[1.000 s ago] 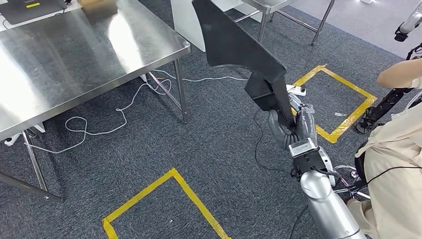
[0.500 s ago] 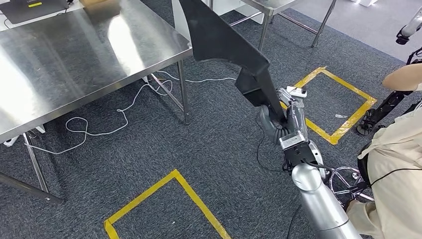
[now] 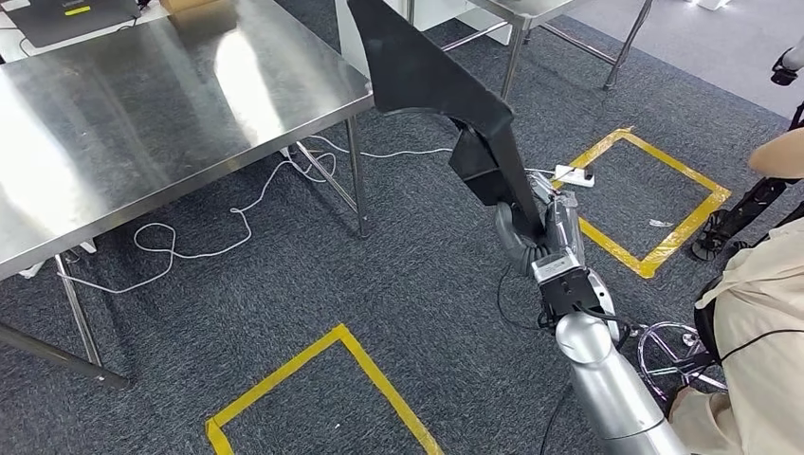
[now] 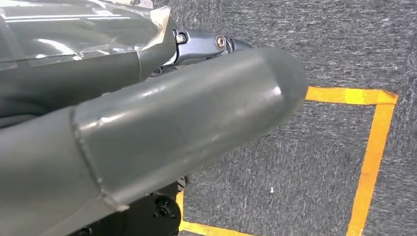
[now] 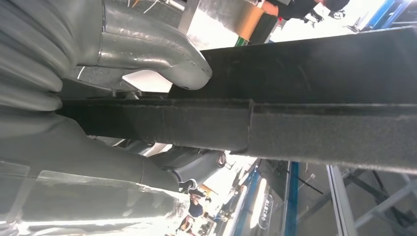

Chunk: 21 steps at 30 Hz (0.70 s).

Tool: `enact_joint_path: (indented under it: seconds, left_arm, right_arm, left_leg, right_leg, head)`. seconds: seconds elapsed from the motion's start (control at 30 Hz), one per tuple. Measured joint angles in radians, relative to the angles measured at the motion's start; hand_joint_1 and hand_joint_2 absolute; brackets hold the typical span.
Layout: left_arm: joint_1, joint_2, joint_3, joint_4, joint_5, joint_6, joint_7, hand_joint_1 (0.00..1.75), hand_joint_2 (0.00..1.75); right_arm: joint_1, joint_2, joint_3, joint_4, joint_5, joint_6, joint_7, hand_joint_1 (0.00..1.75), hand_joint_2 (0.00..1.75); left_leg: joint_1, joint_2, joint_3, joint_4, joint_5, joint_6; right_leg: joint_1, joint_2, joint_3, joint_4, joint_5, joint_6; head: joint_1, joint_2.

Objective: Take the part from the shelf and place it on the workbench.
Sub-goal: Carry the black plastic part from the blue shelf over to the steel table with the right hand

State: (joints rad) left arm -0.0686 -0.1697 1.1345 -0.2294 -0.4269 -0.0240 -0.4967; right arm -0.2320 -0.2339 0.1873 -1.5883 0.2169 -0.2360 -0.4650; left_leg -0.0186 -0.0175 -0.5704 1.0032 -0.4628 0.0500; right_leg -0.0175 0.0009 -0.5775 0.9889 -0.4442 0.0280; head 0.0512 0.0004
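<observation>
- Right hand [image 3: 540, 232] closed around the lower, narrow end of the black part [image 3: 427, 71], thumb [image 5: 162, 56] pressed on one face and the darker fingers wrapped on the other side, as seen in the right wrist view.
- Silver right arm [image 3: 612, 384] rising from the lower right of the head view, over the dark grey carpet [image 3: 408, 275].
- Black part held in the air, tilted, with the wide flat blade going up and to the upper edge of the head view; a box-like block [image 3: 479, 166] on it just above the hand.
- Upper end of the part near the right front corner of the steel workbench [image 3: 142, 104], above it in the picture; not resting on the workbench, touching nothing but the hand.
- Left hand [image 4: 147, 123] seen very close in the left wrist view, thick grey thumb across the picture, hanging over carpet and yellow tape; cannot tell if the fingers are spread or curled, nothing seen in it.
- On the carpet: a yellow tape square [image 3: 654, 194] beside the right hand, a second yellow tape outline [image 3: 322, 379] nearer, at the lower edge.
- White cable [image 3: 228, 213] looping on the carpet under the workbench, near its front right leg.
- White power strip [image 3: 574, 175] on the carpet just beside the far tape square.
- Person in beige clothing [image 3: 758, 322] at the right edge of the head view, close to the right arm.
- Second steel table [image 3: 559, 14] at the far edge, well apart from the workbench.
</observation>
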Motion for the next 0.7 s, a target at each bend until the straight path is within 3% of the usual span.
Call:
enact_joint_path:
  seconds: [0.07, 0.17, 0.2, 0.23, 0.27, 0.33, 0.37, 0.43, 0.53, 0.6, 0.67, 0.7]
  left_arm:
    - [0.000, 0.001, 0.000, -0.001, 0.000, 0.000, 0.000, 0.00, 0.00]
    - [0.001, 0.001, 0.000, 0.000, 0.000, 0.000, 0.000, 0.00, 0.00]
    - [0.001, 0.001, 0.000, 0.000, 0.000, 0.000, 0.000, 0.00, 0.00]
    - [0.001, 0.001, 0.000, 0.000, 0.000, 0.000, 0.000, 0.00, 0.00]
    - [0.001, 0.001, 0.000, 0.000, 0.000, 0.000, 0.000, 0.00, 0.00]
    - [0.001, 0.002, 0.000, 0.000, 0.000, 0.000, 0.000, 0.00, 0.00]
    - [0.000, 0.002, 0.000, 0.000, 0.000, -0.001, 0.000, 0.00, 0.00]
    - [0.000, 0.002, 0.000, 0.000, 0.000, -0.001, 0.000, 0.00, 0.00]
    - [0.001, 0.001, 0.000, 0.000, 0.000, -0.001, 0.000, 0.00, 0.00]
    - [0.000, 0.000, 0.000, 0.000, 0.000, -0.002, 0.000, 0.00, 0.00]
    - [0.000, 0.000, 0.000, 0.000, 0.000, -0.003, 0.000, 0.00, 0.00]
    - [0.000, 0.000, 0.000, 0.000, 0.000, -0.003, 0.000, 0.00, 0.00]
  right_arm:
    - [0.000, 0.000, 0.000, 0.000, 0.000, 0.000, 0.000, 1.75, 1.75]
    - [0.001, 0.001, 0.001, 0.000, 0.000, 0.000, 0.000, 1.75, 1.75]
    - [0.003, 0.001, 0.002, 0.000, 0.000, 0.000, 0.000, 1.75, 1.75]
    - [0.004, 0.001, 0.002, 0.000, 0.000, 0.000, 0.000, 1.75, 1.75]
    - [0.005, 0.001, 0.003, 0.000, 0.000, 0.000, 0.000, 1.75, 1.75]
    - [0.005, 0.001, 0.003, 0.000, 0.000, 0.000, 0.000, 1.75, 1.75]
    - [0.005, 0.001, 0.003, 0.000, 0.000, 0.000, 0.000, 1.75, 1.75]
    - [0.005, 0.001, 0.003, 0.000, 0.000, 0.000, 0.000, 1.75, 1.75]
    - [0.005, 0.001, 0.004, -0.002, 0.000, -0.001, 0.000, 1.75, 1.75]
    - [0.003, 0.000, 0.003, -0.003, 0.000, -0.001, -0.001, 1.75, 1.75]
    - [0.004, 0.000, 0.003, -0.003, 0.000, -0.001, -0.001, 1.75, 1.75]
    - [0.005, 0.000, 0.003, -0.003, 0.000, -0.001, -0.001, 1.75, 1.75]
  left_leg:
    - [0.005, 0.003, -0.021, 0.050, -0.034, -0.015]
    - [0.020, 0.008, -0.117, 0.242, -0.124, -0.037]
    - [0.025, 0.010, -0.141, 0.282, -0.131, -0.041]
    - [0.029, 0.011, -0.148, 0.285, -0.117, -0.045]
    - [0.033, 0.013, -0.132, 0.245, -0.085, -0.047]
    - [0.038, 0.015, -0.067, 0.105, -0.011, -0.048]
    - [0.038, 0.014, -0.040, 0.049, 0.010, -0.046]
    - [0.032, 0.012, -0.022, 0.009, 0.015, -0.037]
    - [0.028, 0.011, -0.015, -0.003, 0.021, -0.011]
    - [0.029, 0.012, -0.006, -0.015, 0.026, 0.006]
    - [0.026, 0.013, -0.004, -0.016, 0.024, 0.013]
    - [0.024, 0.012, -0.004, -0.016, 0.023, 0.014]
  right_leg:
    - [-0.009, 0.000, 0.006, -0.004, -0.001, -0.012]
    - [-0.009, -0.001, 0.010, -0.004, -0.004, -0.021]
    - [-0.010, -0.001, 0.011, -0.004, -0.005, -0.021]
    - [-0.010, -0.001, 0.013, -0.004, -0.006, -0.021]
    - [-0.012, 0.000, 0.016, -0.004, -0.008, -0.020]
    - [-0.012, 0.001, 0.023, -0.003, -0.013, -0.015]
    - [-0.010, 0.001, 0.024, -0.003, -0.016, -0.010]
    - [-0.005, 0.002, 0.024, -0.003, -0.019, 0.002]
    - [-0.003, 0.000, 0.018, 0.009, -0.029, 0.019]
    - [-0.002, 0.000, -0.023, 0.093, -0.069, 0.015]
    - [-0.002, 0.000, -0.099, 0.236, -0.122, 0.008]
    - [-0.002, 0.000, -0.128, 0.285, -0.134, 0.011]
  head:
    - [-0.002, 0.000]
    - [-0.004, 0.000]
    - [-0.004, 0.000]
    - [-0.004, 0.000]
    - [-0.004, 0.000]
    - [-0.004, 0.000]
    - [-0.003, 0.000]
    - [-0.002, 0.000]
    - [-0.001, 0.000]
    - [0.001, 0.000]
    - [0.002, 0.000]
    - [0.002, 0.000]
